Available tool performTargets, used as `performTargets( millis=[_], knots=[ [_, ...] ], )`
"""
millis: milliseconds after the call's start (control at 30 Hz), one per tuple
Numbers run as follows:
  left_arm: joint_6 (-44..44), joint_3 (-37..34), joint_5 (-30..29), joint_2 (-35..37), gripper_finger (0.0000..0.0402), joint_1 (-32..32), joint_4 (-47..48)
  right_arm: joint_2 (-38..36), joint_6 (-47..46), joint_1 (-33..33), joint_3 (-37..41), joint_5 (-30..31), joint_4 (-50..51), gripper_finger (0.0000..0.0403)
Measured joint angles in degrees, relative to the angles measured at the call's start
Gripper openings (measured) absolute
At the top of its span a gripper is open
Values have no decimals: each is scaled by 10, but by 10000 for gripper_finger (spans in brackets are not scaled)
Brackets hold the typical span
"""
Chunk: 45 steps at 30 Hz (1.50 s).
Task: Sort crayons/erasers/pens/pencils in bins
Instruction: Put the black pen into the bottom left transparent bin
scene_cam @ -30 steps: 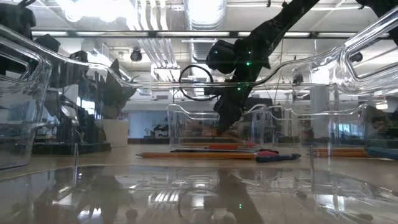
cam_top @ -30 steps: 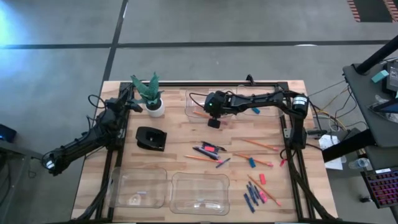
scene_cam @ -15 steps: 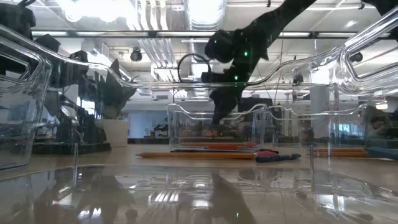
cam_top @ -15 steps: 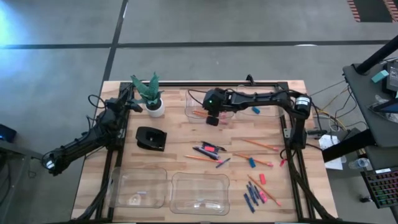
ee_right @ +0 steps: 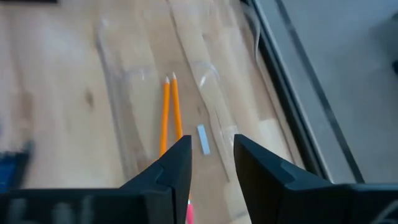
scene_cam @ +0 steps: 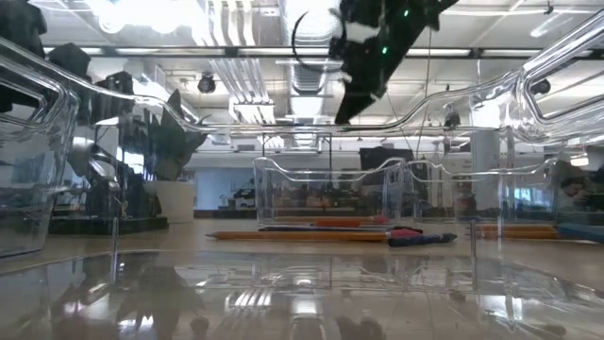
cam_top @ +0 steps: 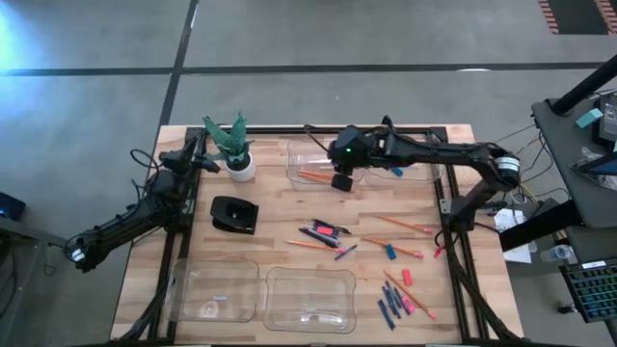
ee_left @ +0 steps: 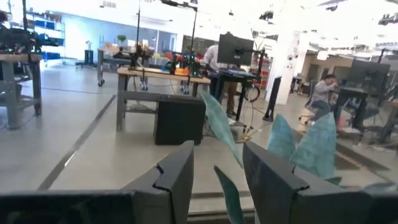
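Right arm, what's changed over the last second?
The right tool has risen out of the far bin and pulled back, open and empty, leaving two pencils inside. The left arm and the loose items on the table stayed put.

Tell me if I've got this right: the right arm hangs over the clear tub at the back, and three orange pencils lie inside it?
Not quite. The right gripper does hang over the back tub, but the right wrist view shows two orange pencils in it, not three.
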<state>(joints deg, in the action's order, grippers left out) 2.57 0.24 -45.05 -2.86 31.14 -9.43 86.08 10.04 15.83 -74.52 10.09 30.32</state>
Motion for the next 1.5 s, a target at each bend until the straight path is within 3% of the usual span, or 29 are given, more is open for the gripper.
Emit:
performTargets(
  millis=[167,433,733,833,933,1000,1100,1233,1500],
  knots=[
    [81,0,51,0,125,-1,-10,-38,0,-20,0,0,0,104],
    [94,0,77,-1,125,-1,-13,-55,-4,-38,5,0,44,105],
    [102,0,108,0,125,-1,-137,-53,-20,-40,19,5,67,101],
    [92,5,178,0,125,-1,-159,-53,-21,-40,21,5,67,102],
    [118,16,317,-11,125,-1,-160,-53,-21,-40,25,5,67,98],
    [163,20,398,-26,125,-2,-160,-53,-21,-40,28,5,68,98],
    [200,23,461,-64,125,-4,-156,-53,-27,-42,34,6,73,100],
    [197,36,465,-128,125,-22,-157,-53,-52,-49,40,5,87,102],
    [83,122,469,-275,125,-70,-173,-53,-91,-78,43,5,102,100]
  ],
)
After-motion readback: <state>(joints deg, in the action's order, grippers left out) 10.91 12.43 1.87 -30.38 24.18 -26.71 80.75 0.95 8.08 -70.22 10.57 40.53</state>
